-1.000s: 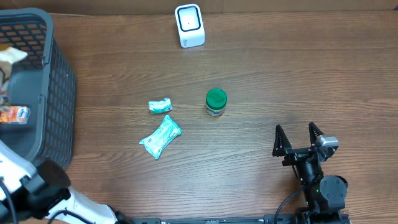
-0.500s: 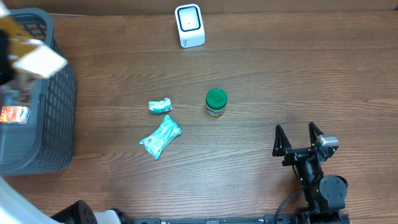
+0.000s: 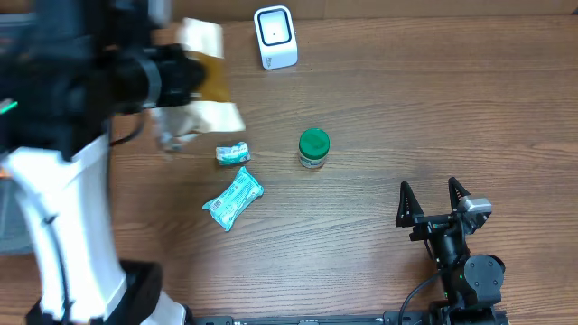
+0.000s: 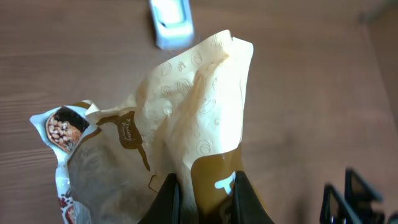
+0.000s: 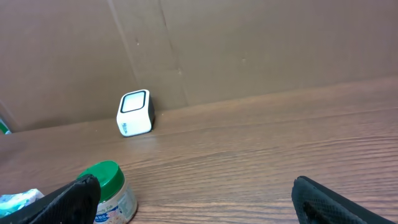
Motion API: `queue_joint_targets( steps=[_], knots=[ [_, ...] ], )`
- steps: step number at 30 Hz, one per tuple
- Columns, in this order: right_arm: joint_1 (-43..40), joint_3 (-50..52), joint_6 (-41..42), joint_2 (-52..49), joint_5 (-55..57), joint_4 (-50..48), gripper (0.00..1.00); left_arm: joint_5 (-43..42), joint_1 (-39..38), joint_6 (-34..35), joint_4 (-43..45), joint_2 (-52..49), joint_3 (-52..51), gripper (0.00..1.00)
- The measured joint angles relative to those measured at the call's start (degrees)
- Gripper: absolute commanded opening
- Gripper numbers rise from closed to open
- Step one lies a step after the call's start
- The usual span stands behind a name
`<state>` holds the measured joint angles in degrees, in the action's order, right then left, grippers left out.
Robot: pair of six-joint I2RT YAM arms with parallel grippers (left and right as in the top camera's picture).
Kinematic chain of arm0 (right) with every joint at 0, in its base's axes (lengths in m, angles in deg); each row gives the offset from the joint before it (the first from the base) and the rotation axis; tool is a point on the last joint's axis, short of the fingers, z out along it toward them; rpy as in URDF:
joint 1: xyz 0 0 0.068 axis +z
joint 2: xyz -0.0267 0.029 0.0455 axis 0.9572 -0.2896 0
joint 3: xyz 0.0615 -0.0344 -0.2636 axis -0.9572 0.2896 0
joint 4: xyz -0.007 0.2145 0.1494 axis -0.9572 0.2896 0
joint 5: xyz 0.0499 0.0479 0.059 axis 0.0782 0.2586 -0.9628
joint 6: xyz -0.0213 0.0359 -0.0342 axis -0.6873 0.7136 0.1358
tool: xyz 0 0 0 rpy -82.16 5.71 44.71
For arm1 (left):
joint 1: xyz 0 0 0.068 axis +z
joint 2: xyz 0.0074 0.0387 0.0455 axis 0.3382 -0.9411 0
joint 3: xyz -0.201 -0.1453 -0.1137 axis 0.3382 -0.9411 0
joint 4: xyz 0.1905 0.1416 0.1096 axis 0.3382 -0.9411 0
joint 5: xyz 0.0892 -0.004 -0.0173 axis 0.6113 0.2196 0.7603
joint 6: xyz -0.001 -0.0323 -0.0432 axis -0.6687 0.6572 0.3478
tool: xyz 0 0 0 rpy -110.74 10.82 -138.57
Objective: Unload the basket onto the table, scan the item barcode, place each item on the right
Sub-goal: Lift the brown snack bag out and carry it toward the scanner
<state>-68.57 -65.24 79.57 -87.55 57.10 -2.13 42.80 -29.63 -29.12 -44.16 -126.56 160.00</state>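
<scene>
Left wrist view: left gripper (image 4: 204, 190) clamped on the brown edge of the snack bag (image 4: 186, 112), which hangs just ahead of it; scanner (image 4: 171, 25) lies beyond. The right gripper (image 3: 434, 203) stands spread, idle. Risk: crumpled folds hiding the barcode, or the thin pinch slipping.

The left arm (image 3: 63, 208), at 8 o'clock, had a white tapering link with a thin black wire (image 3: 56, 257) along it, and bulky black upper housings with a small green light (image 3: 7, 106). The right arm (image 3: 465, 271), at 5 o'clock, was black, with two pointed fingers (image 3: 405, 206), a grey block (image 3: 475, 208) and a looping black cable (image 3: 417, 292).
</scene>
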Motion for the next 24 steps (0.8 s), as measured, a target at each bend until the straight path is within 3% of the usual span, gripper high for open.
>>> queue_joint_targets(
  steps=[11, 24],
  knots=[
    [0.00, 0.00, 0.00, 0.00, 0.00, 0.04, 1.00, 5.99, -19.71, -0.07, 2.82, -19.19, -0.22, 0.04],
    [0.00, 0.00, 0.00, 0.00, 0.02, 0.02, 1.00, 7.04, -25.64, -3.23, 5.66, -33.62, -0.74, 0.04]
  ],
)
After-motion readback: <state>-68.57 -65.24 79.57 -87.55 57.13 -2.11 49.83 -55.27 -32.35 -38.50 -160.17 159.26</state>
